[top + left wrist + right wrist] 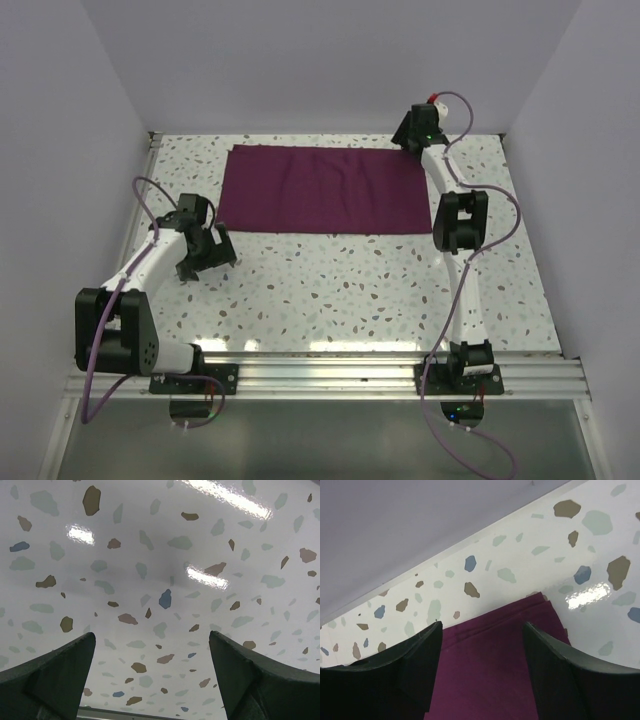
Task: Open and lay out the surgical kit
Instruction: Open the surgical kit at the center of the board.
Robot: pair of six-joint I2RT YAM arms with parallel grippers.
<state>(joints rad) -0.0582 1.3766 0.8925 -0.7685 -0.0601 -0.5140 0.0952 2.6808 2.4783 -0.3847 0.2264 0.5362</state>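
While two tools [203, 262] [415, 135] hover, one maroon cloth [320, 188] lies flat — nothing gripped.

Bright, even overhead light; white glare streaks on the glossy table [150, 555] (upper right, left wrist view); soft shadows.

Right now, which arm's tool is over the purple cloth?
The right tool, at the cloth's far right corner. The left tool hangs over bare table.
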